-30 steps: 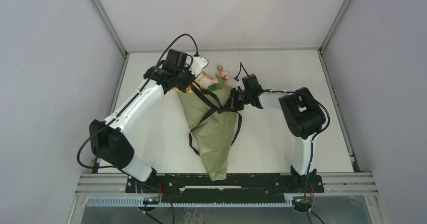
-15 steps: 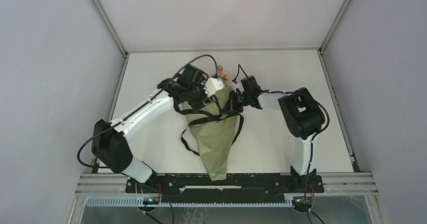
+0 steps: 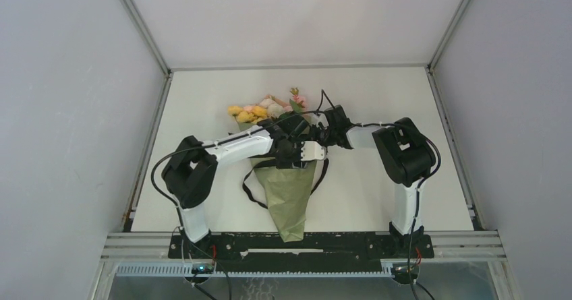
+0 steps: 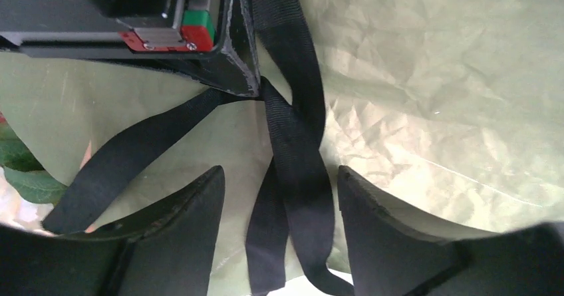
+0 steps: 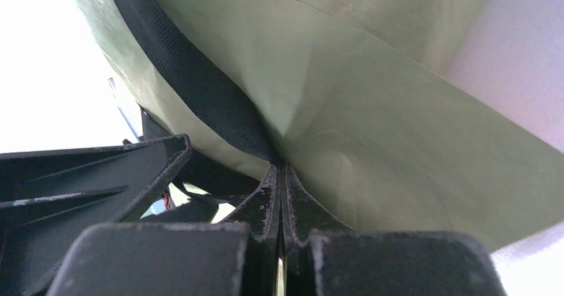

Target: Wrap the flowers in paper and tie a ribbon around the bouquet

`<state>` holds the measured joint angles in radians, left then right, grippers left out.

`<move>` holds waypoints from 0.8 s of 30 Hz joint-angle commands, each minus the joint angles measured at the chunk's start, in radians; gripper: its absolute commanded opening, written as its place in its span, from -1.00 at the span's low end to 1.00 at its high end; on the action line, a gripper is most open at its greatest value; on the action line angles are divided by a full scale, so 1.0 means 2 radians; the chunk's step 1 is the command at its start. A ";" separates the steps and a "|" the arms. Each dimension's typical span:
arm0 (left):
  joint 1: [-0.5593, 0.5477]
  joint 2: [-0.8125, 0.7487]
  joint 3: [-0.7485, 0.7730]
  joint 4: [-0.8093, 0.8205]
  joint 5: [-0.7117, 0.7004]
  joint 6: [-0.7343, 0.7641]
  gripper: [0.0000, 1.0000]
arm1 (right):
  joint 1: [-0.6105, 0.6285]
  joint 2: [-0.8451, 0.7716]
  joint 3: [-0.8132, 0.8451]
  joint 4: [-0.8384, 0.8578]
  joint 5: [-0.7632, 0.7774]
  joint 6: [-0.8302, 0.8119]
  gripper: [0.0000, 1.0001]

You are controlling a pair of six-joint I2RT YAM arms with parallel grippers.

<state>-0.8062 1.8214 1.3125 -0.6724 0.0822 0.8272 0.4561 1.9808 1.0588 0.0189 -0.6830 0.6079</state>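
Note:
The bouquet (image 3: 289, 192) lies on the table, its olive paper (image 4: 425, 76) cone pointing at the near edge. Yellow, pink and white flowers (image 3: 260, 111) fan out at the far end. The black ribbon (image 3: 251, 191) crosses the cone and trails loose on both sides. My left gripper (image 3: 316, 150) hovers over the cone's upper right; in the left wrist view this gripper (image 4: 281, 176) is open with ribbon (image 4: 292, 169) strands lying between its fingers, untouched. My right gripper (image 3: 318, 137) is shut on the ribbon (image 5: 199, 90) at the paper's (image 5: 399, 130) right edge, its jaws pressed together.
The white table (image 3: 378, 199) is boxed in by grey walls and metal posts. A black rail (image 3: 290, 243) carrying both arm bases runs along the near edge, just below the cone's tip. The two wrists sit close together over the cone.
My left gripper opened, let go of the ribbon, and swung from the blooms' upper left down and right across the cone. The blooms are uncovered now. The right gripper stayed put.

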 commanded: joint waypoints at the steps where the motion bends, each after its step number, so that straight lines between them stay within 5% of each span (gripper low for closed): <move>1: 0.001 0.009 -0.008 0.045 -0.036 0.012 0.20 | -0.005 -0.012 -0.004 0.024 -0.003 0.011 -1.00; 9: 0.001 0.008 -0.024 0.083 -0.069 0.002 -0.95 | -0.007 -0.014 -0.010 0.027 -0.006 0.010 -1.00; 20: 0.004 -0.073 0.034 0.024 -0.023 -0.075 -1.00 | -0.011 -0.024 -0.014 0.001 -0.044 -0.035 -0.99; 24: 0.011 -0.082 0.064 -0.013 0.003 -0.110 -1.00 | -0.010 -0.050 -0.026 -0.015 -0.082 -0.074 -0.79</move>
<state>-0.8059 1.7485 1.3312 -0.6353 0.0380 0.7044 0.4393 1.9526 1.0348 0.0395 -0.7918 0.5785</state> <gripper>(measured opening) 0.005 0.065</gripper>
